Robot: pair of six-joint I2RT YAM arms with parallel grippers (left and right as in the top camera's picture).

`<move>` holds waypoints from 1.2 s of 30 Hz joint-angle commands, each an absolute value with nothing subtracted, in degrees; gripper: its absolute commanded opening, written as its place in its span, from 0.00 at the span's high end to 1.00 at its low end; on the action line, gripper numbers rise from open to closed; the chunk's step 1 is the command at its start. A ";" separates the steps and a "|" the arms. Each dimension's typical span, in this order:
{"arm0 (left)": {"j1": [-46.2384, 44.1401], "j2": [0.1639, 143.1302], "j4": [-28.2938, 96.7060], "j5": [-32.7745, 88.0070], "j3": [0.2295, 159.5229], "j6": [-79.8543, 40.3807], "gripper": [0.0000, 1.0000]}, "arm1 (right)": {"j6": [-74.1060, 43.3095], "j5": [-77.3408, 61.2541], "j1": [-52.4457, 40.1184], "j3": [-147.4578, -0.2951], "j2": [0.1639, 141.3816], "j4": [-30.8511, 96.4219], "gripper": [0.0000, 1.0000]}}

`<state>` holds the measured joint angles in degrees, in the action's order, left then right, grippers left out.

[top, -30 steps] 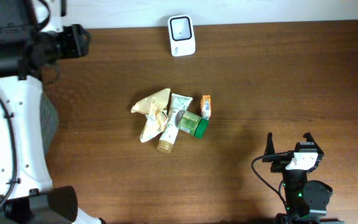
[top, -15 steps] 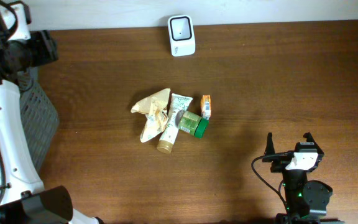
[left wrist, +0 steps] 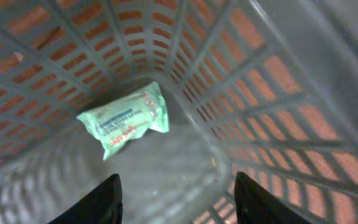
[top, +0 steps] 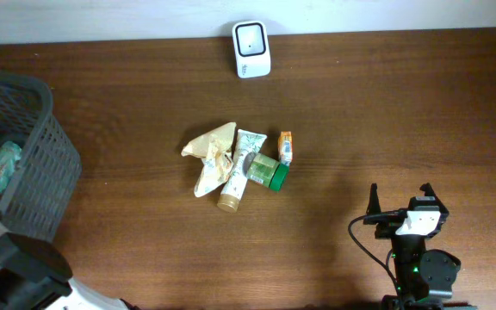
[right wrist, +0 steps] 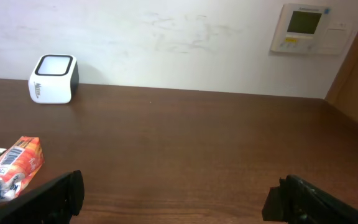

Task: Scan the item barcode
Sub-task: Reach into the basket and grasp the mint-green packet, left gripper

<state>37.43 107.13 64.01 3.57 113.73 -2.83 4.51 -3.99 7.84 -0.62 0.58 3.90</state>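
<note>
Wide brown table (top: 403, 103), with the scanner (top: 252, 49) at its far edge, so every call is made from there. Far to the scanner's left stands the grey basket (top: 54, 172), and the left gripper (left wrist: 176, 199) hangs right over its mouth, fingers apart with nothing between them. Down on the basket floor lies a green packet (left wrist: 124, 118), done with by the look of it. Well back from the scanner and off to its right, the right gripper (top: 399, 196) waits low over the wood, jaws spread wide and empty. Now the work: the pile straight in front of the scanner, well apart from it, toward the robot. Biggest, on the pile's left side, is a crumpled beige bag (top: 207, 155), which looks light, soft and crinkly, likely to fold in a pinch and hard to flatten for a read. Touching it is a tube (top: 238, 168) with a squashy body and firm cap, best taken across the middle. Then a small green pack (top: 271, 172), and just beside it, nearest the scanner, the smallest thing, the orange soft packet. It looks soft, light and crinkled, easy to take across its narrow sides. That's my pick for the next scan.
</note>
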 commanded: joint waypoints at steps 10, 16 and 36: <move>40.51 111.07 36.47 -1.78 85.41 26.79 0.35 | 3.99 -3.95 7.51 -0.32 0.19 4.12 0.02; 41.06 119.20 32.14 -2.09 85.30 33.17 0.39 | 3.99 -3.95 7.51 -0.32 0.19 4.12 0.02; 41.17 102.74 39.51 -3.64 85.95 30.70 1.00 | 3.99 -3.95 7.51 -0.32 0.19 4.14 0.02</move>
